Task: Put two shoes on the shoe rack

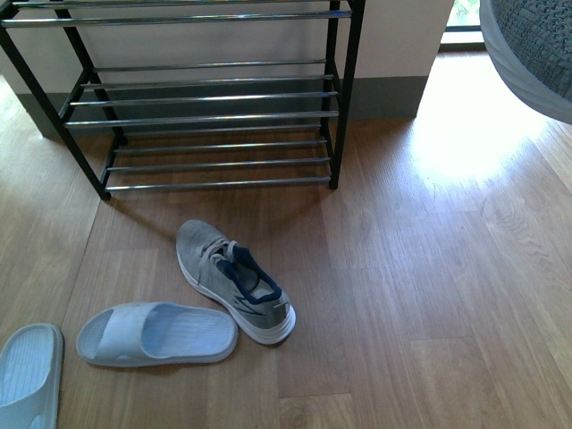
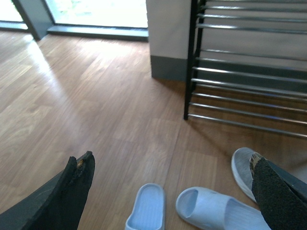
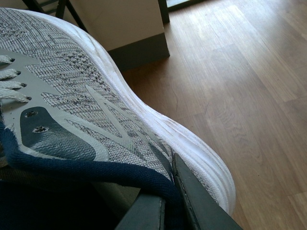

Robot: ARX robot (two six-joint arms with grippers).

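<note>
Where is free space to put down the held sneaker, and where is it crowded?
Free: every rack rod in view, and the floor right of the rack. Crowded: the floor before the rack, where the other sneaker lies beside two slides. The right gripper holds one sneaker.

Ahead of me lies a brown wooden plank floor, with a bright patch of daylight on it near a pale wall edged by a grey skirting board; beside that wall I see a dark-framed window down at floor level
</note>
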